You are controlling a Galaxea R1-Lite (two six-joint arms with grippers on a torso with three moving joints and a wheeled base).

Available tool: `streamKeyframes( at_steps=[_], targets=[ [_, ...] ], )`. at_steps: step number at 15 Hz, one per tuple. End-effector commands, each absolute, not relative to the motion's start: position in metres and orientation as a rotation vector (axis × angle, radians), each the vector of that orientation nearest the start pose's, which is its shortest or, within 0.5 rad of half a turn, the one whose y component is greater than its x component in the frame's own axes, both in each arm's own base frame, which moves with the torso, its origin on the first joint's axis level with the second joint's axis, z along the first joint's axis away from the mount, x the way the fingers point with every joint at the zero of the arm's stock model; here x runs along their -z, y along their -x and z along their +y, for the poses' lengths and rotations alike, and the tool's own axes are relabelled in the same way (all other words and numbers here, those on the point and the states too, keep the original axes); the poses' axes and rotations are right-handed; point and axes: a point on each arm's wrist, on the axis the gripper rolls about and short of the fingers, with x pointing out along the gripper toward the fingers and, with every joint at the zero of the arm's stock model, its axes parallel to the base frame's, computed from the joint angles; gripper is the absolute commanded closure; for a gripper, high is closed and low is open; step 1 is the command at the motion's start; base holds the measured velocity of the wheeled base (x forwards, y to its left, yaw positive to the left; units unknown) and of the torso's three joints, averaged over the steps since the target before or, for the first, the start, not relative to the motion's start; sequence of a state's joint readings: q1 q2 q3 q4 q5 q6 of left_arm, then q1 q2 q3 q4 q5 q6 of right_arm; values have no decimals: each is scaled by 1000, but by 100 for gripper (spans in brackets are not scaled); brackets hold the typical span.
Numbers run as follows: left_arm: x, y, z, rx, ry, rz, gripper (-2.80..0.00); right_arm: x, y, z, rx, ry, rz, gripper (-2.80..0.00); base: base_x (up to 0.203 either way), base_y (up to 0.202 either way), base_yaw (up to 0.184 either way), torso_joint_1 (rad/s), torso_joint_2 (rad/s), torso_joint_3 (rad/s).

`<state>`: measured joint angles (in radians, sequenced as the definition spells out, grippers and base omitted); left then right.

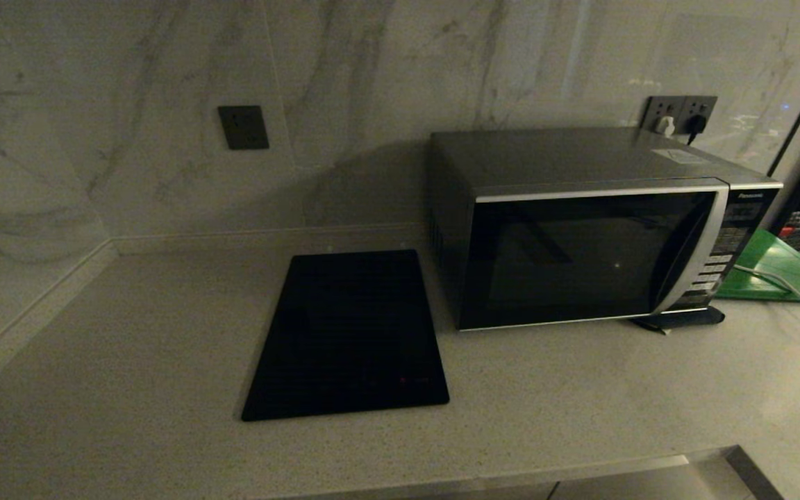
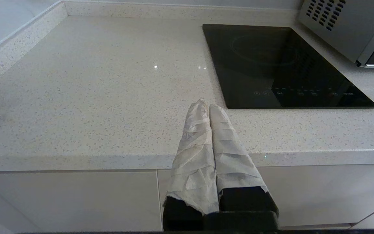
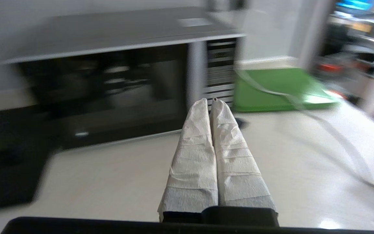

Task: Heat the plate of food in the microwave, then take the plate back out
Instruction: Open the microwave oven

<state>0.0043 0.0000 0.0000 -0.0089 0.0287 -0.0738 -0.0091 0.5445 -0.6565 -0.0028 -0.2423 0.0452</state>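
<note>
The silver-grey microwave (image 1: 594,236) stands at the back right of the counter with its dark glass door closed and its button panel (image 1: 723,246) on the right. It also fills the far side of the right wrist view (image 3: 109,81). The plate of food is out of view. My right gripper (image 3: 210,101) is shut with nothing in it, its tape-wrapped fingers pointing toward the microwave's button panel (image 3: 219,70). My left gripper (image 2: 205,104) is shut and empty above the counter's front edge, left of the black panel. Neither arm shows in the head view.
A flat black rectangular panel (image 1: 351,333) lies in the counter left of the microwave. A green board (image 1: 782,271) with a white cable (image 1: 782,285) across it sits right of the microwave. Marble walls (image 1: 129,104) close the back and left. The counter's front edge (image 2: 76,161) is near.
</note>
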Motion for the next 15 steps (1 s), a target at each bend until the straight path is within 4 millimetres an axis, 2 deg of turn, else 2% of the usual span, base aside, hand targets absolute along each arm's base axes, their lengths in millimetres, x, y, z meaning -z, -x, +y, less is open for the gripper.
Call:
streamKeyframes(
  at_steps=[1,8,12,15],
  targets=[
    [-76,23,1,-33,75,-9,0,-276,-53,-8,364,-36,-8,0,0,0,0,0,0,0],
    [-76,23,1,-33,75,-9,0,-275,-115,-12,561,21,50,0,0,0,0,0,0,0],
    [-76,23,1,-33,75,-9,0,-274,-154,-13,612,29,13,0,0,0,0,0,0,0],
    [-76,23,1,-33,75,-9,0,-265,-167,-12,670,98,74,0,0,0,0,0,0,0]
  ],
)
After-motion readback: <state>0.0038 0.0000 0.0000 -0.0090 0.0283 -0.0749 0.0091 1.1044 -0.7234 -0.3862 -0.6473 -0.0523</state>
